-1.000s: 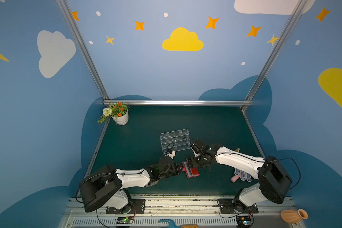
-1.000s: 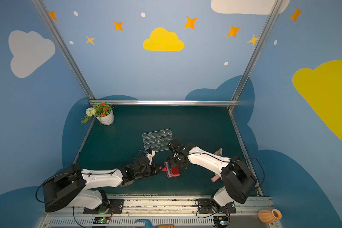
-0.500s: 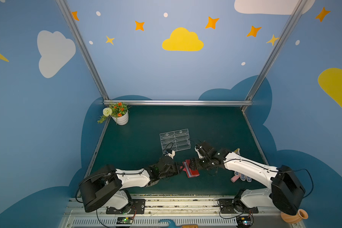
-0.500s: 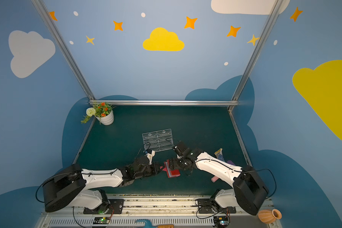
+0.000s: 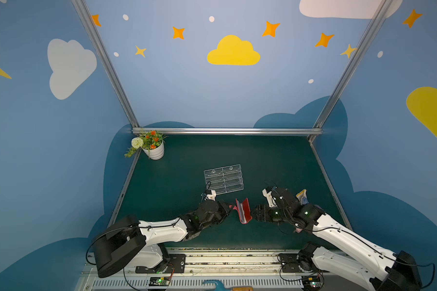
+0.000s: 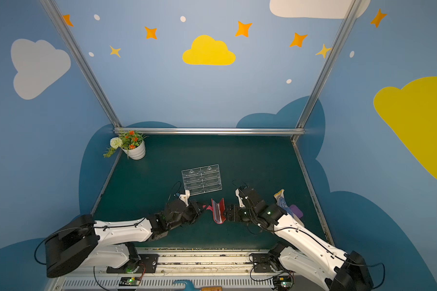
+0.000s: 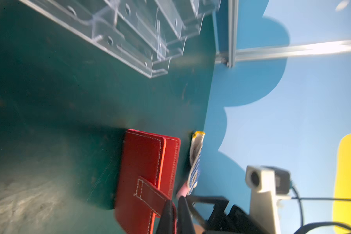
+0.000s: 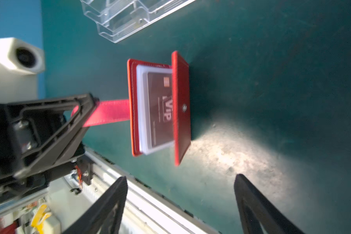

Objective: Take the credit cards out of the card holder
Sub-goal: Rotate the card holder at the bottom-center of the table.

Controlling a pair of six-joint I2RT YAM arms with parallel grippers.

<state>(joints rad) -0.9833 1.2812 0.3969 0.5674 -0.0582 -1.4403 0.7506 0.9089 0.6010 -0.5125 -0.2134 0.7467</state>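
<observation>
Across green tabletop (image 5: 275,161): wide bare room at back and right, flower pot (image 5: 154,151) tucked in far left corner. Mid-table, clear acrylic tiered stand (image 5: 223,179), its near edge just behind both wrists. Close to front rail, between the arms, red card holder (image 5: 243,211) standing on edge, covers splayed in a V, apart from stand. Left gripper (image 5: 231,207) pinched tight on pinkish snap tab (image 8: 109,113), strap pulled taut. Right gripper (image 8: 182,192) spread wide, nothing between fingers, holder ahead and apart. Only in right wrist view: dark Vip credit card (image 8: 160,109) inside grey sleeve pages, partly hidden by front cover. Left wrist view: stitched outer cover only.
</observation>
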